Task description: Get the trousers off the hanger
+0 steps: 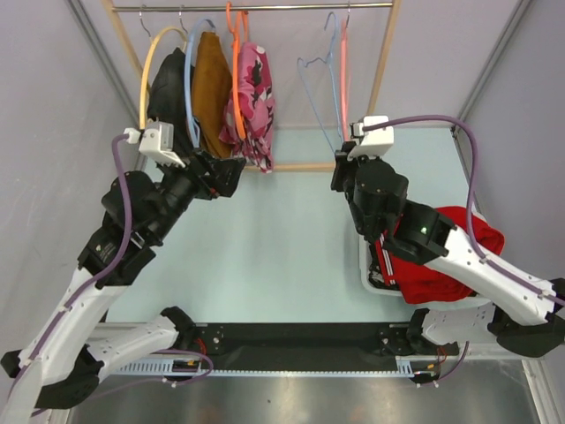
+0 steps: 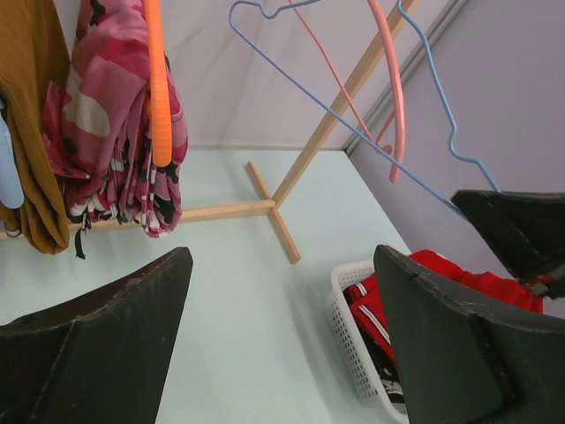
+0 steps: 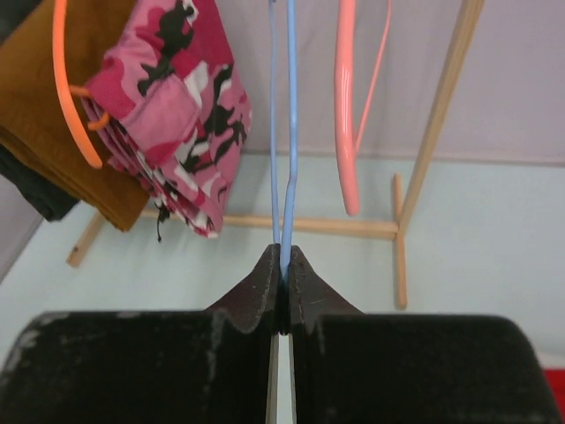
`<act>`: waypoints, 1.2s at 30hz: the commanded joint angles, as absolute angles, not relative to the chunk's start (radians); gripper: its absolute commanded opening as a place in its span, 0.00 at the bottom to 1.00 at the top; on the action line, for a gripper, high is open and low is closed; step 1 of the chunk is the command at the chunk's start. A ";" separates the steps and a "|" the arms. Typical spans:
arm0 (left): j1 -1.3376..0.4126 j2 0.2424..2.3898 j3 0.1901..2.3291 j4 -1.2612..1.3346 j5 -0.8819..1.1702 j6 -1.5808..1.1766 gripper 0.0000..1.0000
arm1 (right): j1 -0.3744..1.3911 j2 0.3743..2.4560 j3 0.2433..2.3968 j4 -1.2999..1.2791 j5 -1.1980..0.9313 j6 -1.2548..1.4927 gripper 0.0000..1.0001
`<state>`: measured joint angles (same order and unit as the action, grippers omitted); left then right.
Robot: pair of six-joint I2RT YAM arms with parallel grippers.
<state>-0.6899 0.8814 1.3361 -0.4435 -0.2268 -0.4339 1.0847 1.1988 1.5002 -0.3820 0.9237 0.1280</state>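
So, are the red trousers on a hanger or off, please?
Off: the red trousers lie heaped in the white basket, and the blue hanger in the right hand is bare.

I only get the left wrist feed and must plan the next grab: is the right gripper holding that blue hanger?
Observer: Yes, the right gripper is shut low on the blue hanger.
Operator: Any trousers left on the rail?
Observer: Yes, the black trousers hang on the yellow hanger at the far left, beyond the mustard garment.
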 commanded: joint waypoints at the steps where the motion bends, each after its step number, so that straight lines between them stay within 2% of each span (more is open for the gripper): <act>1: -0.692 0.864 1.330 -0.414 -0.241 -0.396 0.91 | 1.051 1.204 1.459 -0.033 0.871 0.029 0.00; 9: -0.692 0.874 1.325 -0.413 -0.209 -0.402 0.91 | 0.986 1.249 1.439 0.132 0.845 0.034 0.00; 36: -0.692 0.882 1.299 -0.402 -0.167 -0.411 0.91 | 0.942 1.339 1.322 0.325 0.856 0.176 0.00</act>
